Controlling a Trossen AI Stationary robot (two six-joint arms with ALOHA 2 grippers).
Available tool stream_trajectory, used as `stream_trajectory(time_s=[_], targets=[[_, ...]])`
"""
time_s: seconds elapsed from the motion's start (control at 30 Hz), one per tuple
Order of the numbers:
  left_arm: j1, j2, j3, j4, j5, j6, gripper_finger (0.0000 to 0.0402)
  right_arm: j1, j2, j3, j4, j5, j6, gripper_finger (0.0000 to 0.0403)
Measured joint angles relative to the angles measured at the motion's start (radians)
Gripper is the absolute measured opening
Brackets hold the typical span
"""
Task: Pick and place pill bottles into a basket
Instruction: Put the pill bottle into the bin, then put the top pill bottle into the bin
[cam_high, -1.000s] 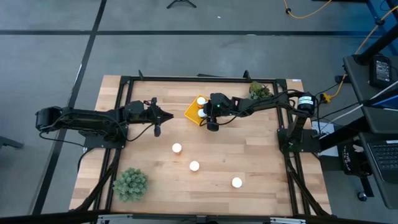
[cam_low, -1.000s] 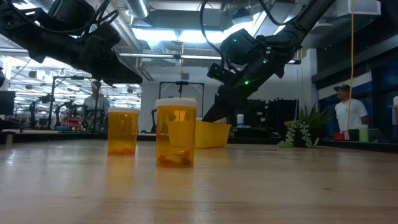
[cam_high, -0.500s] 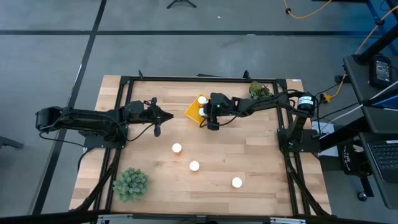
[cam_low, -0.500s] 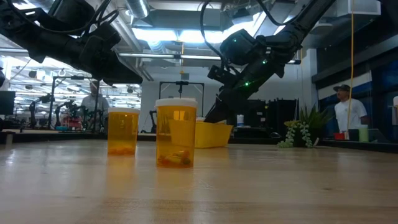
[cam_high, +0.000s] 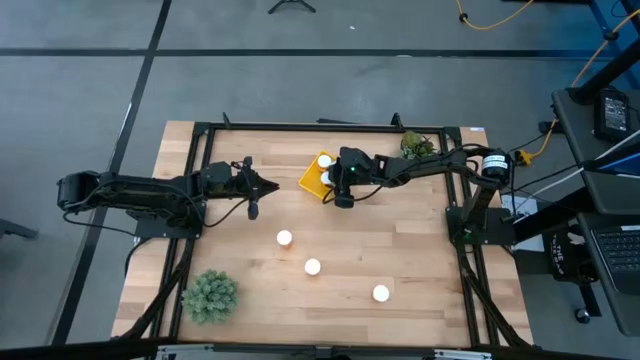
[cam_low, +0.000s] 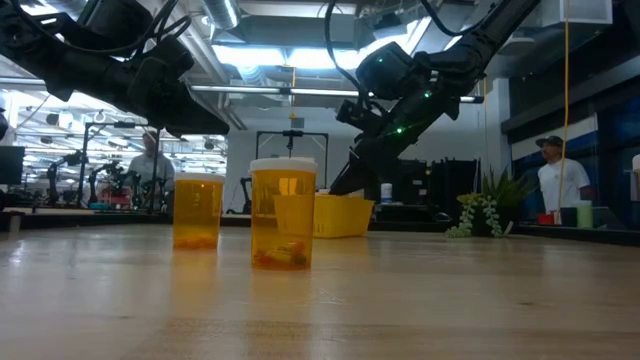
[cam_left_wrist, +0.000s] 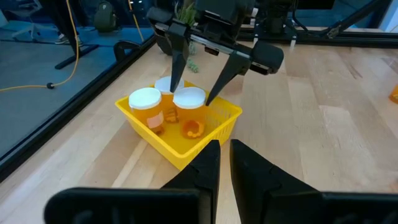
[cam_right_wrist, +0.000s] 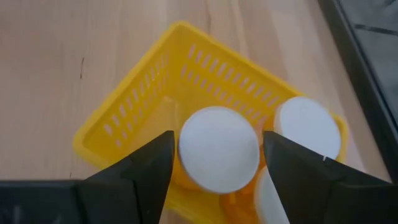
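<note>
Right now the right gripper (cam_high: 327, 186) hangs over the yellow basket (cam_high: 311, 176) at the far-middle of the table (cam_high: 420, 260). Its fingers (cam_right_wrist: 140, 171) stand wide apart, one on each side of a white-capped pill bottle (cam_right_wrist: 218, 149) that sits inside the basket. In the right wrist view there's a thin gap btw each finger and the cap, so the bottle looks straddled, not pinched; can't tell for sure if the pads touch lower down. The left wrist view shows the same: the two dark fingers slant down either side of the nearest bottle, w/ two more capped bottles just beside it in the basket, three in all.

The left gripper (cam_high: 252, 209) waits over the left side of the table, well apart from the basket and aimed toward it, jaws nearly shut w/ nothing btw them.

Three other pill bottles (cam_high: 285, 238) stand loose on the bare wood nearer the front, in a rough diagonal line running toward the right-front, well apart from both grippers.

A green plant (cam_high: 209, 294) sits at the left-front corner, another (cam_high: 415, 145) at the far right by the frame.
</note>
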Motion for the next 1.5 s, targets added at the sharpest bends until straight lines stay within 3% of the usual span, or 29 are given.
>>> stream_trajectory(time_s=[0.57,1.1,1.3,1.5], targets=[[0.0,0.0,0.0,0.0,0.0,-0.001,0.0033,0.0,-0.016,0.009,-0.009,-0.003,-0.012,0.0248],[0.0,0.0,0.0,-0.008,0.0,0.001,0.0033,0.02,-0.296,0.03,-0.184,-0.003,0.028,0.0244],[0.0,0.0,0.0,-0.022,0.006,0.001,0.0033,0.054,-0.418,-0.09,-0.166,-0.003,0.102,0.0188],[0.0,0.0,0.0,-0.022,0.005,0.055,0.0033,0.065,-0.536,-0.302,0.066,0.002,0.141,0.0111]])
